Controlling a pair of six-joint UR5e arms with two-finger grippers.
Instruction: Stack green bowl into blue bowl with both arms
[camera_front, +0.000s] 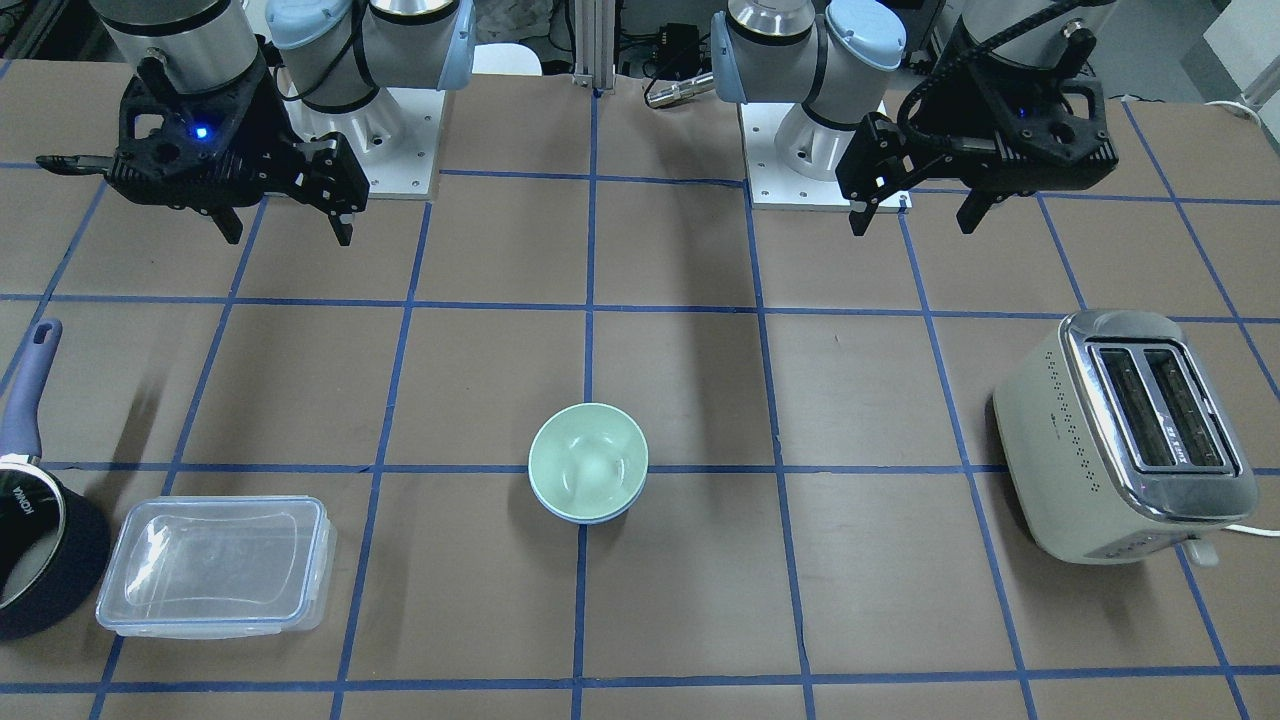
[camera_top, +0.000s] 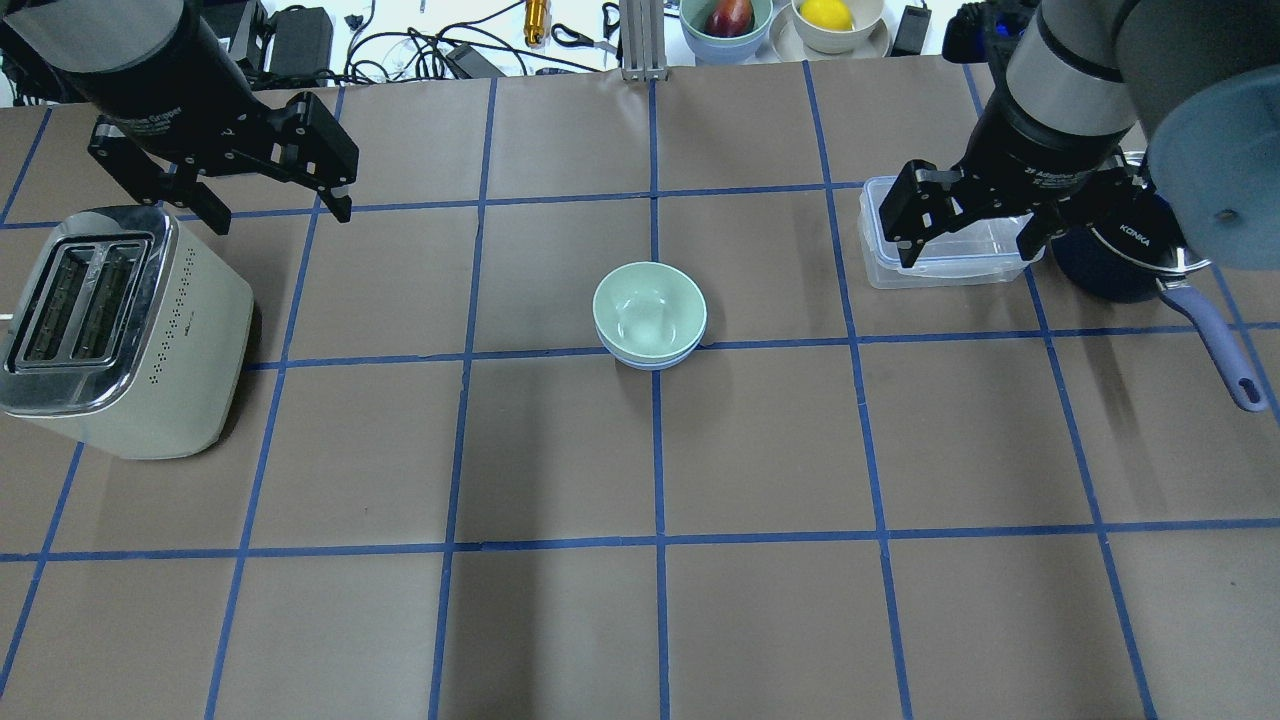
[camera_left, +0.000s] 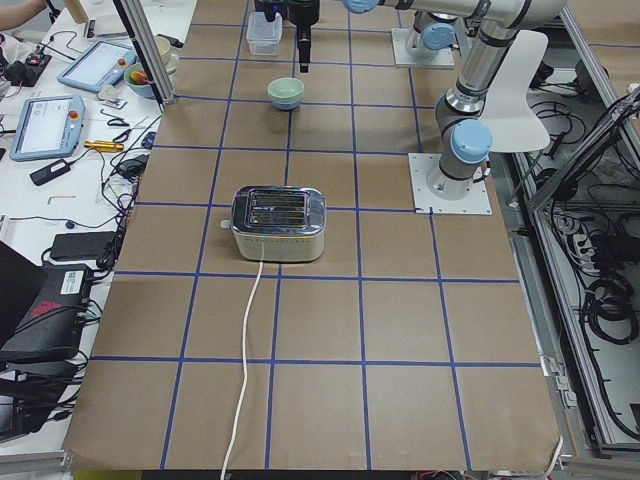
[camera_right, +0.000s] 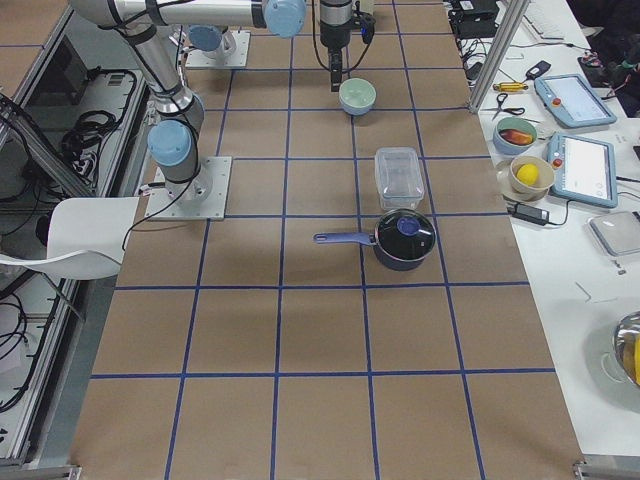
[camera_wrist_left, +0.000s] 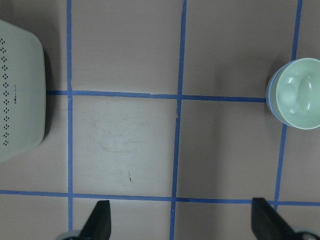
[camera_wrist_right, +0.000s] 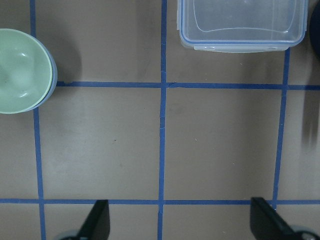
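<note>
Overhead exterior: saucepan (camera_top: 1120, 272) reads KONKA; left gripper (camera_top: 280, 212) and right gripper (camera_top: 967, 254) gape wide (both empty).

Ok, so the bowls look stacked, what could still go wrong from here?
1. The green bowl rests loose in the blue bowl, mid-table, with nothing holding it. An arm crossing low could knock the stack.
2. The right gripper, open, hangs near the container and saucepan. A low sweep might clip them.
3. The left gripper, open, hangs near the toaster, with the same hazard there.
</note>
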